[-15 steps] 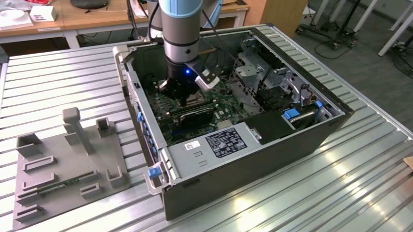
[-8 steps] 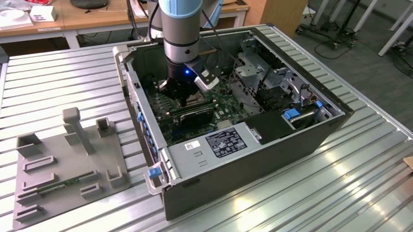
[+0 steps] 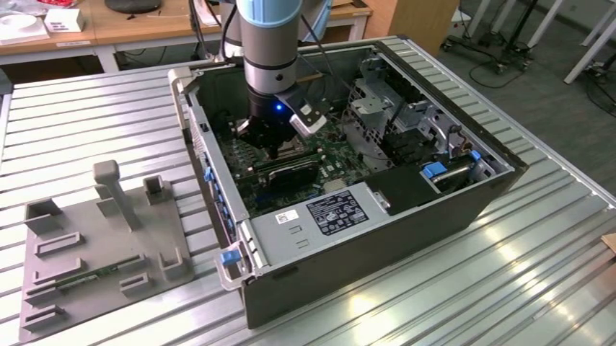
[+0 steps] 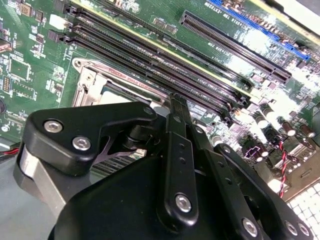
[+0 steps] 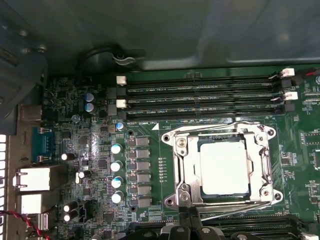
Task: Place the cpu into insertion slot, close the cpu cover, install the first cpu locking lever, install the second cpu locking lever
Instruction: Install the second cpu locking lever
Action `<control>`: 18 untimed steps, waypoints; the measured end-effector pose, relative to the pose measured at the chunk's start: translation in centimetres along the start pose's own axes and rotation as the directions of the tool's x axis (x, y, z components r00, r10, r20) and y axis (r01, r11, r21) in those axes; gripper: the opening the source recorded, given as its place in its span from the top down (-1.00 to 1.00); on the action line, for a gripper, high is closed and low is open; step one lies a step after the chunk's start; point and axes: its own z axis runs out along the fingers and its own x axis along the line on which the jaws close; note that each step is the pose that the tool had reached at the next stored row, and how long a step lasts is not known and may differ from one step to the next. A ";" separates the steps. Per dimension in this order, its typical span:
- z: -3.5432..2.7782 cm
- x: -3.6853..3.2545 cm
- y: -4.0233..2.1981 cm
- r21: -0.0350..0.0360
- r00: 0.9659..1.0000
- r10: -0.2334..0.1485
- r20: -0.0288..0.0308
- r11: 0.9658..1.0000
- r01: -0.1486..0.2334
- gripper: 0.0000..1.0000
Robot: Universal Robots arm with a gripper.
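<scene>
Exterior view, from its left: a grey fixture plate (image 3: 97,249) with upright blocks lies on the ribbed metal table (image 3: 500,288); to the right of it stands the open computer case (image 3: 385,238), and the gripper (image 3: 273,150) reaches down into it over the green motherboard (image 3: 332,162). In the first wrist view, the cpu (image 5: 223,167), a flat square with a pale matte metal top, sits in the insertion slot (image 5: 205,145). The cpu cover (image 5: 186,167), a thin shiny steel frame with a cut-out middle, lies closed around the chip, and thin wire levers run along the frame's edges. The black fingertips (image 5: 189,216) appear at the socket's edge, just beside one corner of the cover. In the second wrist view the black fingers (image 4: 177,107) are pressed together with no gap, gripping nothing visible, just above the socket's silvery rim. Long black memory slots (image 4: 165,60) run beside the socket.
</scene>
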 end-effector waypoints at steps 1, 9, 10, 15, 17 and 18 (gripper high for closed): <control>0.03 0.13 -0.01 0.000 1.000 0.000 0.000 1.000 0.000 0.80; 0.14 0.69 -0.06 0.000 1.000 0.000 0.000 1.000 0.000 0.80; 0.14 0.70 -0.06 0.000 1.000 0.000 0.000 1.000 0.000 0.80; 0.16 0.86 -0.06 -0.004 1.000 0.000 0.000 1.000 0.000 0.80; 0.18 0.88 -0.05 -0.005 1.000 0.000 0.000 1.000 0.000 0.80; 0.20 0.89 -0.05 -0.006 1.000 0.000 0.000 1.000 0.000 0.80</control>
